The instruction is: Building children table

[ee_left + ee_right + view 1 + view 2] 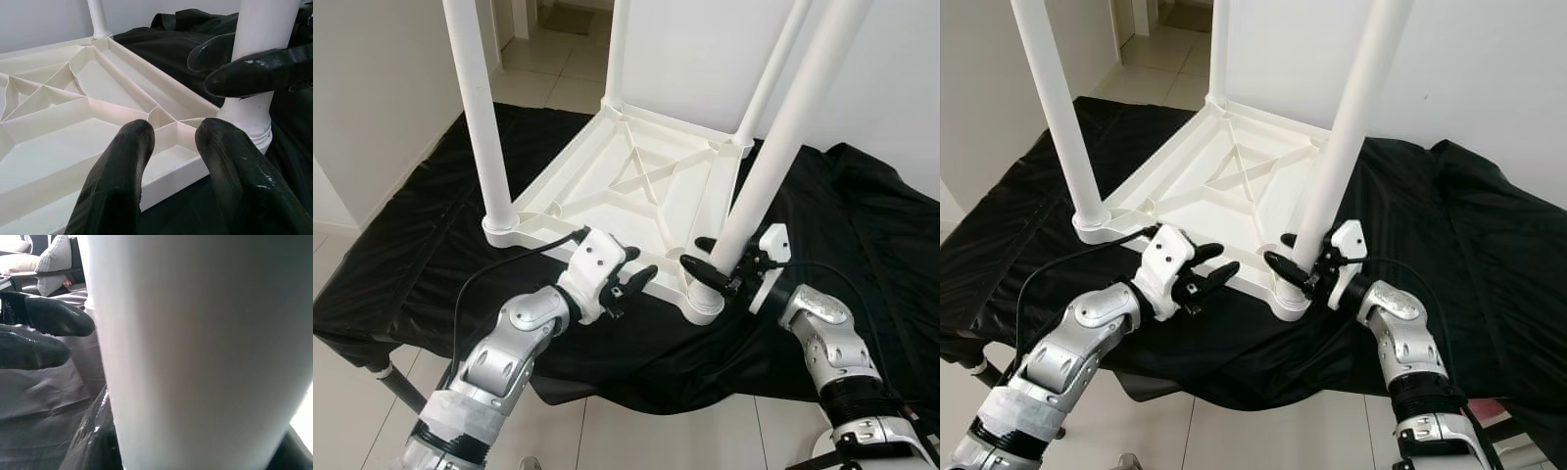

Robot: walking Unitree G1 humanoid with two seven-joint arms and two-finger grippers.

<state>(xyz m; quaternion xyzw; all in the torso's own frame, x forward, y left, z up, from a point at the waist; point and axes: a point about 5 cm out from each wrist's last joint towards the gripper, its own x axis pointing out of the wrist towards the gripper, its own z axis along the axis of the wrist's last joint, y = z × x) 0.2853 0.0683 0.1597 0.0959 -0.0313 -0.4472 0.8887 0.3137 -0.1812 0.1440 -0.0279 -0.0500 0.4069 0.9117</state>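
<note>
A white plastic children's table (607,196) lies upside down on a black cloth (411,264), with its legs standing upward. My right gripper (695,253) is shut on the near right leg (783,127) just above its socket (705,305), one finger on each side. That leg (195,352) looms very close in the right wrist view. My left gripper (641,269) is open, its fingers (122,166) hovering over the table's near edge (161,171), a short way left of the held leg (259,19). Nothing is between them.
The near left leg (480,117) stands at the front left corner, and two more legs rise at the back. The cloth drapes over a low support with a dark bar (396,384) below. Tiled floor (558,69) and white walls (372,88) lie around.
</note>
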